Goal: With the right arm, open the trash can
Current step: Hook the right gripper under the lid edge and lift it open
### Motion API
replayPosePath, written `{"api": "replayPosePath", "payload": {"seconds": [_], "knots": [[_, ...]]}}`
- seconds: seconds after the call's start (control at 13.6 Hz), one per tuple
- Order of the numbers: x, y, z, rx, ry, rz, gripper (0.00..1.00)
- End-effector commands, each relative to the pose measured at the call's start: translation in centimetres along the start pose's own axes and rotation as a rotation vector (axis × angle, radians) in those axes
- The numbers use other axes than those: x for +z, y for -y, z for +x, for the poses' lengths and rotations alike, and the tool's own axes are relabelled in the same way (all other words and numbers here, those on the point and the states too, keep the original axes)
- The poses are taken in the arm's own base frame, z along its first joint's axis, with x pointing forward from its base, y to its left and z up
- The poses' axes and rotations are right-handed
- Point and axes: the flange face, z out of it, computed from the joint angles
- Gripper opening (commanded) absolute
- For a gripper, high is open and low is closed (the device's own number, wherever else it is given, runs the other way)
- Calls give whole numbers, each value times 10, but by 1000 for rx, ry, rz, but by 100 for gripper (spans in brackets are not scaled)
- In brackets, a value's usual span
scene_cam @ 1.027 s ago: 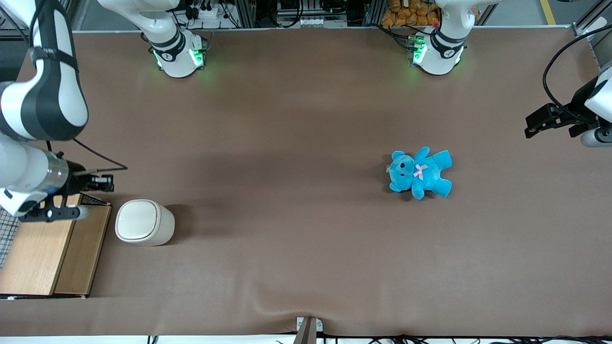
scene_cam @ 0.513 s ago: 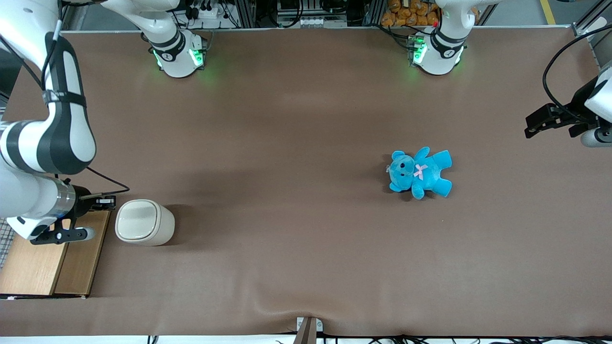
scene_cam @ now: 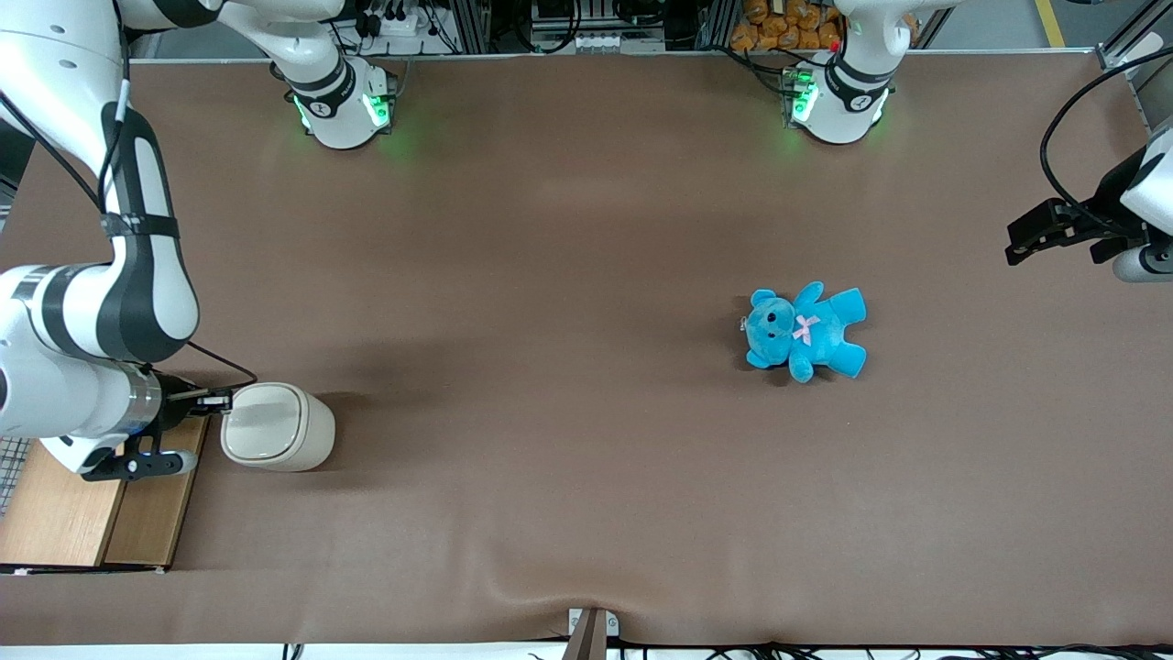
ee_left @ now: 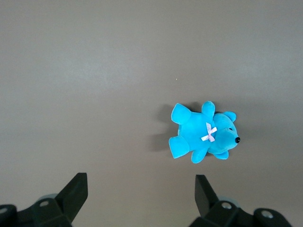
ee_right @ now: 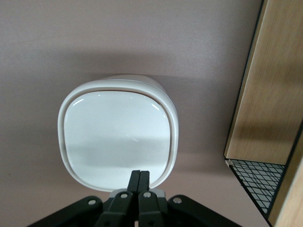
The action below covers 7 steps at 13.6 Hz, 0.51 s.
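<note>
Presently, item one: the trash can [scene_cam: 277, 426], a small cream-white bin with a paler flip lid [ee_right: 118, 137], standing upright on the brown worktop [scene_cam: 550, 412] toward the working arm's end. Lid down and flush; can unopened.

Item two: the hand [ee_right: 140, 178] of the right arm [scene_cam: 87, 367], at the lid's edge on the side facing the wooden-topped box. Its two fingers are pressed together with nothing between them, tips right at the lid's rim; whether they touch it cannot be told.

Step in hand, as I judge it: the final approach to the lid. The next move likely calls for pressing down on that edge, or catching under it, so the flap tips; too hard a sideways shove could slide the light can.

Change noted: a second ago the hand hung over the box, farther from the front camera and apart from the can; half a second ago it was just beside the can; now it is at the rim. Can unmoved.

Item three: wooden-topped box [scene_cam: 92, 504] with wire mesh [ee_right: 258, 182], beside the can.

Item four: blue teddy [scene_cam: 805, 332], lying well apart toward the parked arm's end, unmoved.
</note>
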Motion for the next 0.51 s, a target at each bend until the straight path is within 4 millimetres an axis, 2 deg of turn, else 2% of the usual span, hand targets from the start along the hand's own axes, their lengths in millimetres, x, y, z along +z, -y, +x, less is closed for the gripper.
{"api": "replayPosePath", "payload": {"seconds": [0.0,0.44], "knots": [[6,-5,7,-10,0,1,0],[18,-5,15,-13,-23,-5,0]]}}
